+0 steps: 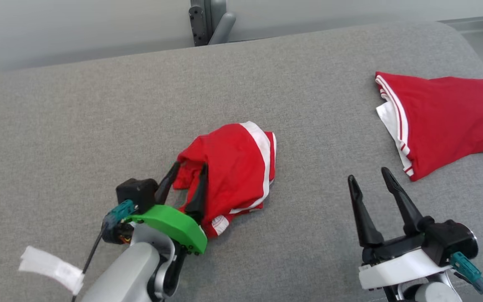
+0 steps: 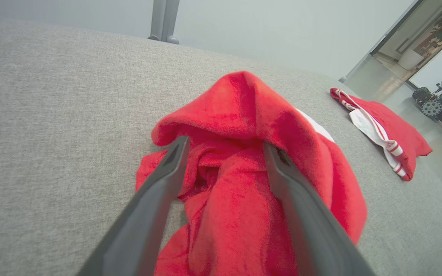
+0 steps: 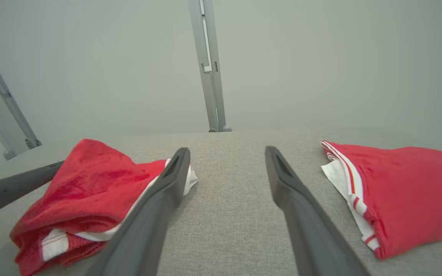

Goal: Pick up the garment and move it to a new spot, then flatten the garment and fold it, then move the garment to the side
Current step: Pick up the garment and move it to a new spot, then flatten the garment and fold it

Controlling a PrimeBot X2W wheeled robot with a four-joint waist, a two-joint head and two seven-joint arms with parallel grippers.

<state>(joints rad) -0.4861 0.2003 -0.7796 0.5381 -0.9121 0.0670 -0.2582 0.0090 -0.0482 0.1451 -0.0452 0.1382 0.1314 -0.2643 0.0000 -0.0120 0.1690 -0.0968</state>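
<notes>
Straddling near-left edge of crumpled garment (image 1: 233, 167): left gripper (image 1: 190, 165), jaws spread wide, cloth bunched between fingers (image 2: 155, 199), apparently not pinched. Garment lies mid-cushion (image 1: 99, 117), directly ahead of left gripper. Long axis near-to-far, white-striped edge facing right. Right gripper (image 1: 368, 174) likewise spread, empty, over bare cushion, well right of heap. Left arm nearer. Folded red garment (image 1: 447, 117) far right.

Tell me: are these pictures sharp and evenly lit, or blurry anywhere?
Head view: soft, even light; the white tag looks blurred. Left wrist view: the wide lens bows the grey surface; the crumpled garment blurs near the lens. Right wrist view: hazy wall behind.
</notes>
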